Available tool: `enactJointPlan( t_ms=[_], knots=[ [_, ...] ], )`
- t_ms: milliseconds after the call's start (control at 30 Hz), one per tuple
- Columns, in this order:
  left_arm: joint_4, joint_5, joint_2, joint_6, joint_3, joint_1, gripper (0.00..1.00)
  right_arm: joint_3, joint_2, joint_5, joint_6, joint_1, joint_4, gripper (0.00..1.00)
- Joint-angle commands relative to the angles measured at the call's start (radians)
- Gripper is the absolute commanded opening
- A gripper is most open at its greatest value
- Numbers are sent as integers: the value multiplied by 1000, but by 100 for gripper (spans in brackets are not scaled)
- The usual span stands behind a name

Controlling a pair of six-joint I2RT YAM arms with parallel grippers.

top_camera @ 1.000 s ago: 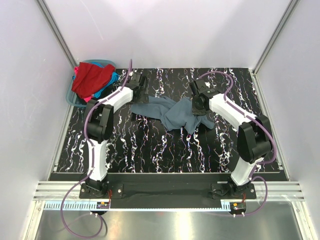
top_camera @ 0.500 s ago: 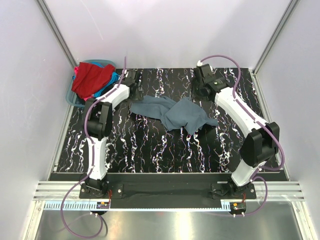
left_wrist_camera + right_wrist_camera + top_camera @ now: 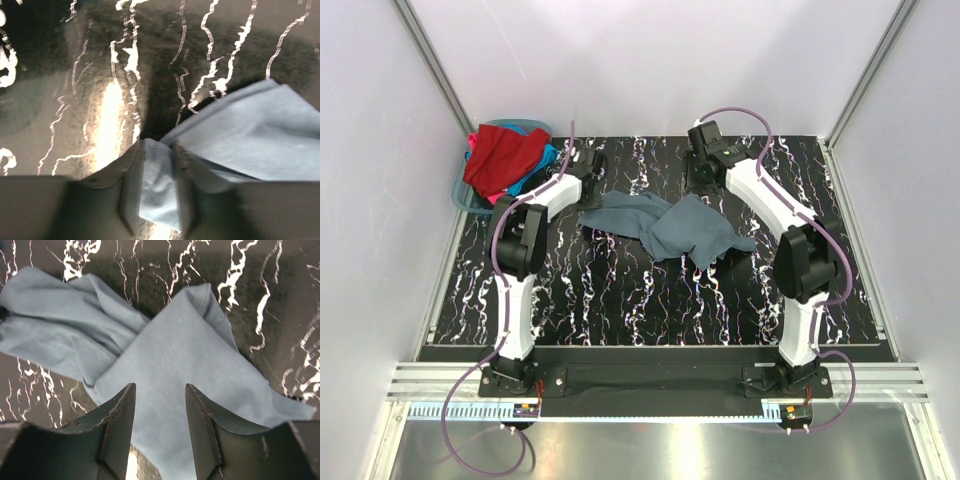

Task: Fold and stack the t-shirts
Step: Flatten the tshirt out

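Grey-blue t-shirt (image 3: 665, 228) lies crumpled in the middle of the tabletop (image 3: 620, 300), pinched at its left end.
The left gripper (image 3: 157, 197) has its jaws closed on a fold of that cloth. The right gripper (image 3: 160, 422) hangs over the shirt toward the far edge, jaws apart and holding nothing. A teal basket (image 3: 468, 203) in the far-left corner holds a red t-shirt (image 3: 500, 160) on top.
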Motion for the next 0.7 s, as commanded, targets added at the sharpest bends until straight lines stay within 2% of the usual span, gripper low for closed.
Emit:
enactJointPlan(
  t_ms=[0,33,67,467,600,633,667],
  knots=[
    [15,5,-33,-14,-46,1,23,87,39,1,15,9,16,52],
    [24,5,-44,-18,-53,1,3,94,68,7,22,9,15,52],
    [25,5,-57,-21,-70,-1,0,100,84,12,25,9,16,52],
    [94,-37,-404,-18,-305,1,0,222,309,53,30,9,12,52],
    [101,-24,-438,-17,-362,-8,0,267,360,58,24,9,12,52],
    [101,-26,-438,-17,-371,-11,0,275,378,62,19,8,12,50],
    [101,-26,-441,-20,-388,-14,0,281,384,67,15,8,12,41]
  ],
)
